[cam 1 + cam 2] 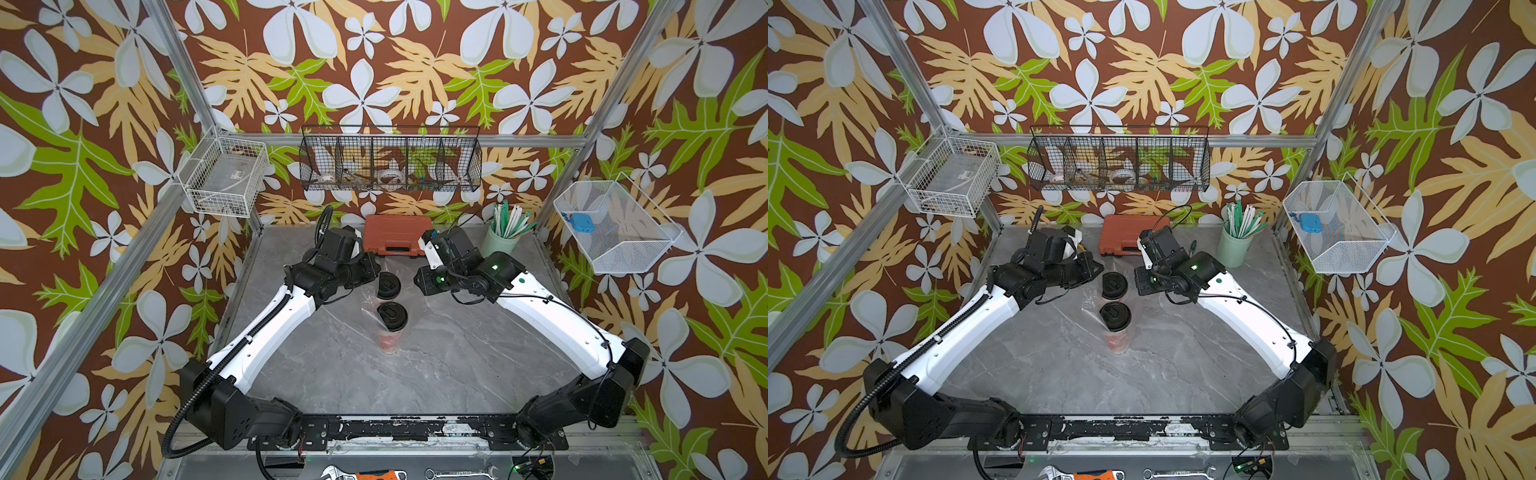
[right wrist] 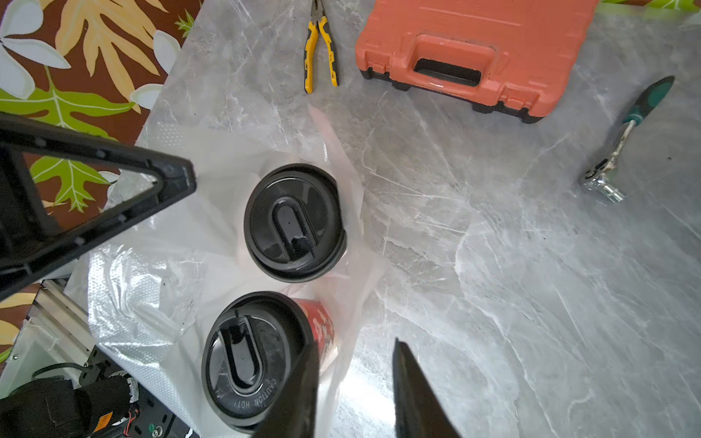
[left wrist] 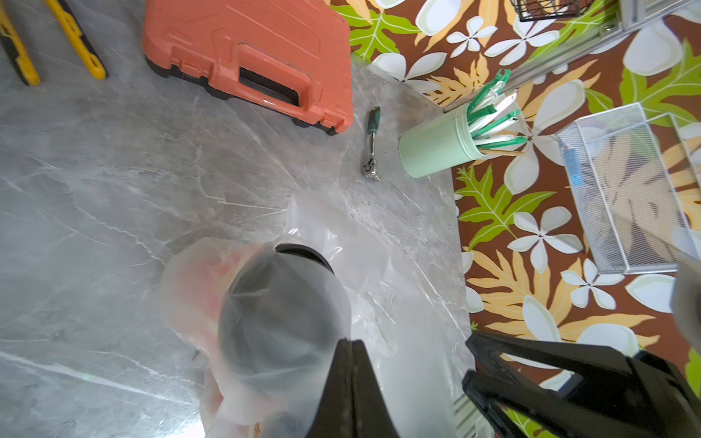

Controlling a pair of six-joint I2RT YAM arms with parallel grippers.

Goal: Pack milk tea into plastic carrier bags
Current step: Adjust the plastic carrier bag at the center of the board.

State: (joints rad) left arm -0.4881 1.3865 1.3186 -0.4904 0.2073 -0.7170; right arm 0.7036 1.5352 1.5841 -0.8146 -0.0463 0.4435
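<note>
Plastic film is the story: the left gripper point(image 3: 351, 345) has its jaws pressed together on a fold of the bag point(image 2: 216, 220). The film drapes up over the far cup point(image 2: 294, 223), whose black lid is half veiled in the left wrist view. That cup stands upright in the middle of the tabletop point(image 1: 457, 353), with the bag spread round its base. Just in front, almost touching it, we see the near cup point(image 2: 254, 364), upright too, its red wall showing below the lid; whether film wraps it we cannot tell. The right gripper point(image 2: 356, 343) hangs beside that near cup, jaws apart and gripping nothing. At the back edge an orange tool case point(image 1: 397, 235) lies flat, and a green cup of straws point(image 1: 500, 243) stands to its right.
</note>
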